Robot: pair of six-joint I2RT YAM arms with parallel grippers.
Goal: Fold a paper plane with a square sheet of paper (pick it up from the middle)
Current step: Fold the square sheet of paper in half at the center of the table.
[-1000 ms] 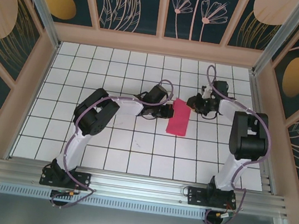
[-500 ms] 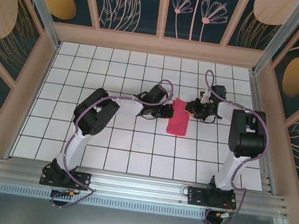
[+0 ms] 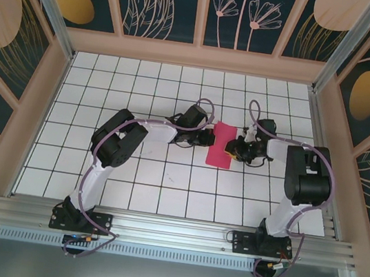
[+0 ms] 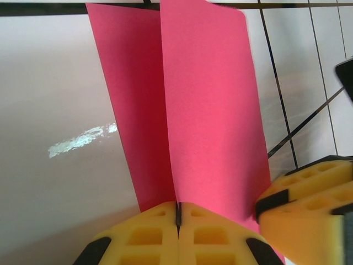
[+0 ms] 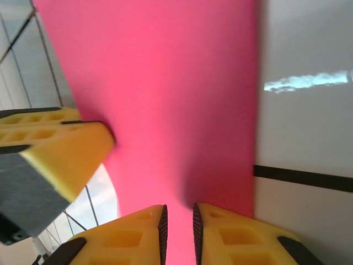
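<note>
Near the middle of the table point(image 3: 165, 177), the square sheet of paper point(image 3: 222, 145) lay folded into a narrow strip, one flap overlapping the other. At its left edge the left fingers point(image 4: 143, 237) were pressed fully together, the upper flap's edge running into their seam; whether they pinched it was unclear. At its right edge the right fingers point(image 5: 237, 237) stood a narrow slit apart, pink showing through the gap.
</note>
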